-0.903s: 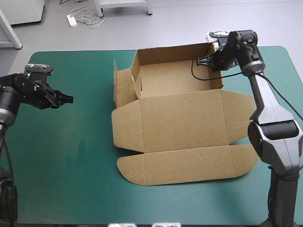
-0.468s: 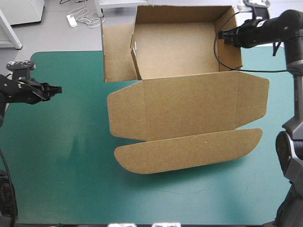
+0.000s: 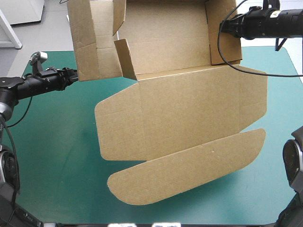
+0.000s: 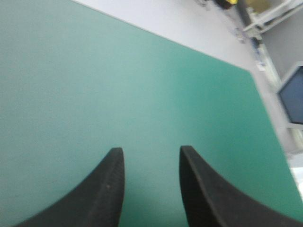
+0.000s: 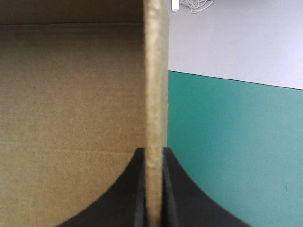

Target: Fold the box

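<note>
While our right gripper [image 3: 226,26] is clamped on the box's right wall [image 5: 154,71], board edge pinched between its black fingers, the brown box [image 3: 180,109] hangs raised and tilted over the teal-green table [image 3: 52,161]. Its long axis runs side to side and its lid [image 3: 189,118] droops toward us; we cannot tell whether the lowest flap touches the cover. Our left gripper [image 3: 71,75], fingers spread and empty, sits just beside the loose left wall panel [image 3: 92,42]. Its wrist view shows only bare cover ahead, so the panel lies off to its side. We judge that panel is next to be tucked, and nothing stands between.
</note>
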Controlling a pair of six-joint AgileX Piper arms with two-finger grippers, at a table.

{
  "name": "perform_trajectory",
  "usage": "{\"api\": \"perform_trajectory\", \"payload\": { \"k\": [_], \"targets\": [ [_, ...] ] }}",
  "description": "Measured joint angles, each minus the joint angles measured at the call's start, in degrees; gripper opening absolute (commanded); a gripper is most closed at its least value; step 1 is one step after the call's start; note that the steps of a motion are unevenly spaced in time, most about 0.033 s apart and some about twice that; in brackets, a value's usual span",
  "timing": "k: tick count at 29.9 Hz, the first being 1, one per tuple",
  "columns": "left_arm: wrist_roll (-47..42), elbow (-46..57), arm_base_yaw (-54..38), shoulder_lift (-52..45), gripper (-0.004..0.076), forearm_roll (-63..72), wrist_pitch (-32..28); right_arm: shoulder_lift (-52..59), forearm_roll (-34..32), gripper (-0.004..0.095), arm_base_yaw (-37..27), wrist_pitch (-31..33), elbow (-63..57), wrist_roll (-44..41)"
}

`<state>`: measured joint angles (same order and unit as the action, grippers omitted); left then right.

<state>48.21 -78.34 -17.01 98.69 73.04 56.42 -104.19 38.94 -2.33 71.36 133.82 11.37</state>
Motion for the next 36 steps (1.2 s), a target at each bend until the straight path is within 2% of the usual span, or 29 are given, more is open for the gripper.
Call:
{"api": "perform_trajectory", "payload": {
  "k": [4, 13, 17, 26, 36],
  "targets": [
    [2.7, 0.0, 4.9, 1.6, 0.0276, 7.8, 3.4, -0.9, -2.5, -0.0013, 2.4, 0.0, -0.4, 0.0],
    [6.0, 0.0, 13.8, 2.1, 0.0276, 18.3, 6.0, -5.8, -7.2, -0.0012, 3.3, -0.2, -1.0, -0.5],
    [6.6, -0.2, 14.6, 2.1, 0.0276, 21.9, 8.5, -6.9, -9.6, -0.0012, 3.3, -0.5, -1.0, -1.0],
    [6.6, -0.9, 14.9, 2.1, 0.0276, 22.2, 10.0, -10.0, -11.3, -0.0012, 3.3, -2.1, -1.0, -2.4],
    [6.6, -4.9, 16.4, 2.1, 0.0276, 22.2, 8.6, -11.3, -14.8, -0.0012, 3.3, -3.8, -1.1, -3.5]
  ]
}}
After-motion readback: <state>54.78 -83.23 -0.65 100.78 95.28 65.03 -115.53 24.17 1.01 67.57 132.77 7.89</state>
